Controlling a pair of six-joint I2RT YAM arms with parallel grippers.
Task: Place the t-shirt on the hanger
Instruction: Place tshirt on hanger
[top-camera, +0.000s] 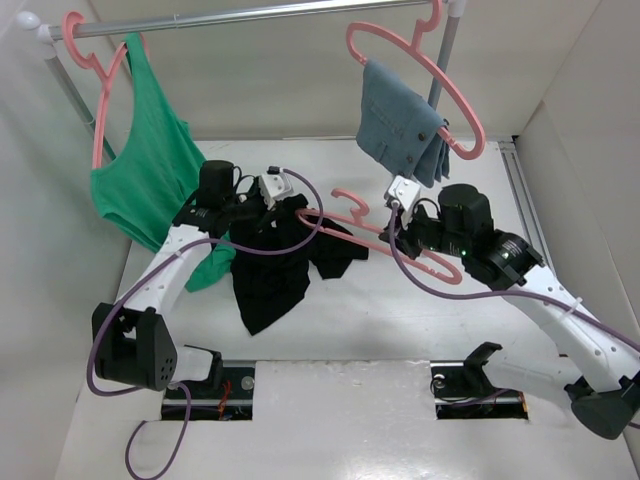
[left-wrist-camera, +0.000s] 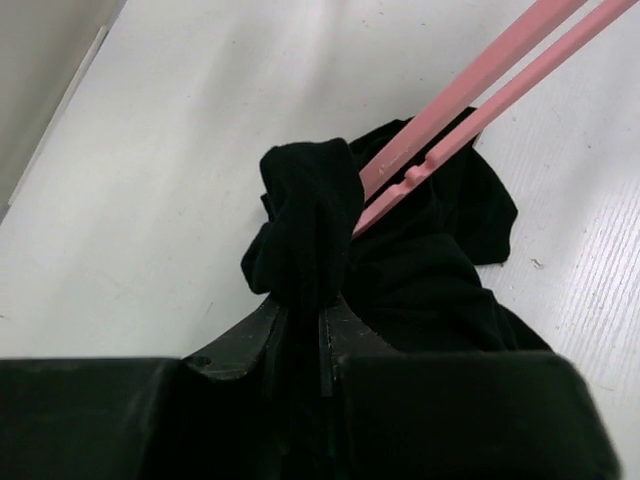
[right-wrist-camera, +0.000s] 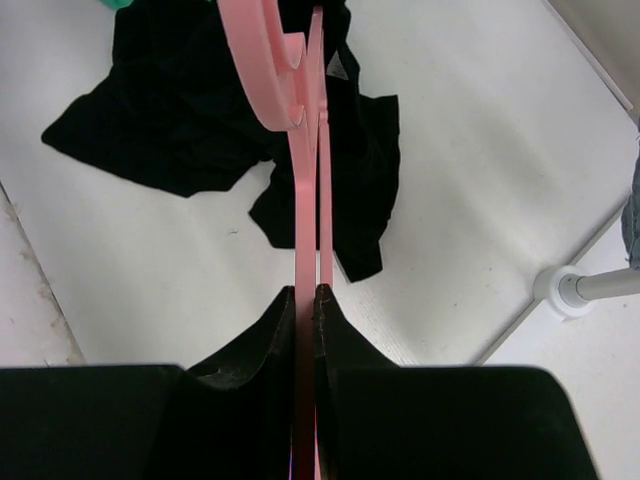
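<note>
Left gripper (left-wrist-camera: 300, 322): jaws closed to a narrow slit on a bunched fold of the t-shirt (left-wrist-camera: 312, 205), which stands up from the fingers in a dark roll. Right gripper (right-wrist-camera: 306, 296): jaws pinched flat on the thin edge of the hanger (right-wrist-camera: 311, 200), holding it edge-on with its hook end away from the wrist.

All places below are taken from the hanger. It is held low over the table (top-camera: 350, 335), its far end reaching into the black cloth. The held roll sits right against that end, and the rest of the shirt lies in a heap beneath and beyond it. I cannot tell whether the end has entered the neck opening or only rests among the folds (black on black hides the seam). The green tank top (top-camera: 150, 170) hangs well to the left of it and the grey-blue garment (top-camera: 405, 135) above it, both on the rail (top-camera: 270, 15).

Assessment: both grasps are made and threading has begun at one shoulder. I judge the task under halfway. Neither sleeve is seated, the second shoulder is untouched, and the body of the shirt is not yet draped.
</note>
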